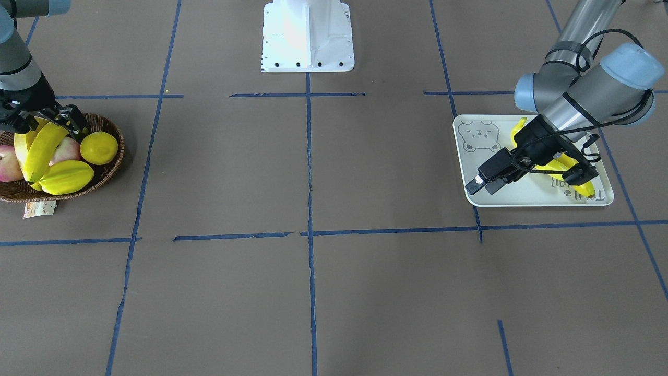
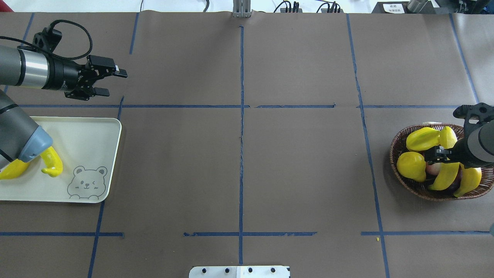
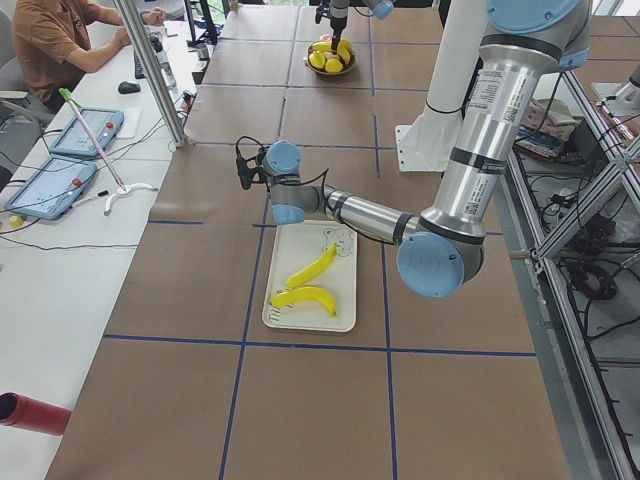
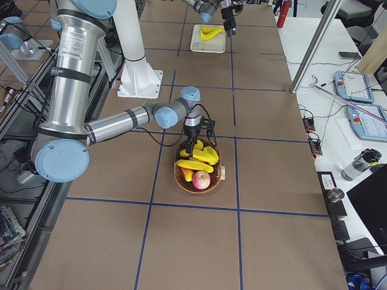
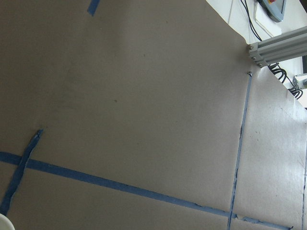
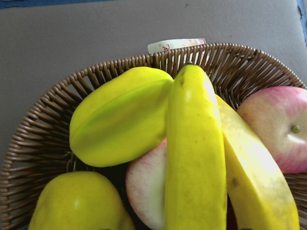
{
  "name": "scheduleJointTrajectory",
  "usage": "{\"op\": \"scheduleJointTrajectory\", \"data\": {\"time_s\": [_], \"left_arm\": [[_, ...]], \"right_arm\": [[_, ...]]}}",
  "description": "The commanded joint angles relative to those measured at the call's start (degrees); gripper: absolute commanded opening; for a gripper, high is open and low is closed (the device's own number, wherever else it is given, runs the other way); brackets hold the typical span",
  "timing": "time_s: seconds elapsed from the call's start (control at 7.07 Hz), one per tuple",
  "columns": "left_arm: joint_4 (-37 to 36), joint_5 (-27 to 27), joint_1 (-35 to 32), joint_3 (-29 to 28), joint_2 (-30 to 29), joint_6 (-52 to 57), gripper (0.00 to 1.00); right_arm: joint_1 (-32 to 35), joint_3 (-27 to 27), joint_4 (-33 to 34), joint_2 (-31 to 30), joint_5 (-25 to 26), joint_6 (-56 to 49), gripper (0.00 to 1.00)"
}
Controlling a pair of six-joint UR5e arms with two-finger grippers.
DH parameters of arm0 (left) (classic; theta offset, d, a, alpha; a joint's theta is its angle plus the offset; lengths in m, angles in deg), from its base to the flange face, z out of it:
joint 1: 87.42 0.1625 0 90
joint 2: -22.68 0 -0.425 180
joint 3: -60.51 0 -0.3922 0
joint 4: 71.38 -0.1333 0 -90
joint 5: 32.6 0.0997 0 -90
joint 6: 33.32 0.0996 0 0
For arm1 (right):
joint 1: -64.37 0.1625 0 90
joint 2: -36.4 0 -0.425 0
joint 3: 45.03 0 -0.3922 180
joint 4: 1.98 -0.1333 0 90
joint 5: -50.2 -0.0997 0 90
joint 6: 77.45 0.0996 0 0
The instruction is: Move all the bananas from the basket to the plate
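Seen from overhead, the plate (image 2: 96,131) sits at 9 o'clock on the surface (image 2: 247,166) and the basket (image 2: 397,154) at 3 o'clock, well apart. Two bananas (image 3: 305,297) lie on the plate toward its 9 o'clock side, apart from the printed bear. The left jaws hang spread and empty above bare surface, at about 12 o'clock from the plate. Two more bananas (image 2: 445,175) lie in the basket among a lemon (image 2: 412,166), a starfruit (image 2: 422,138) and pink apples (image 6: 278,124). The right jaws are low over the basket, apart, their fingers (image 1: 70,117) on either side of those bananas' upper ends.
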Motion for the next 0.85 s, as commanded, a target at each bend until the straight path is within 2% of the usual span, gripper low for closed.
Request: {"op": "scheduleJointTrajectory", "data": {"time_s": [0.0,0.14,0.28,0.42,0.71], "left_arm": [[0.0,-0.16,0.0,0.18,0.01,0.07,0.99],[0.0,-0.16,0.0,0.44,0.01,0.07,0.99],[0.0,-0.33,0.0,0.53,0.01,0.07,0.99],[0.0,-0.33,0.0,0.44,0.01,0.07,0.99],[0.0,-0.33,0.0,0.35,0.27,0.07,0.99]], "right_arm": [[-0.47,-0.58,-0.06,0.04,-0.3,-0.08,0.83],[-0.47,-0.58,-0.06,0.04,-0.39,-0.08,0.64],[-0.38,-0.23,0.02,0.04,-0.65,-0.08,0.38],[-0.29,0.12,0.37,0.04,-0.65,-0.16,0.21],[0.23,2.66,0.55,-2.4,-0.56,-0.69,0.06]]}}
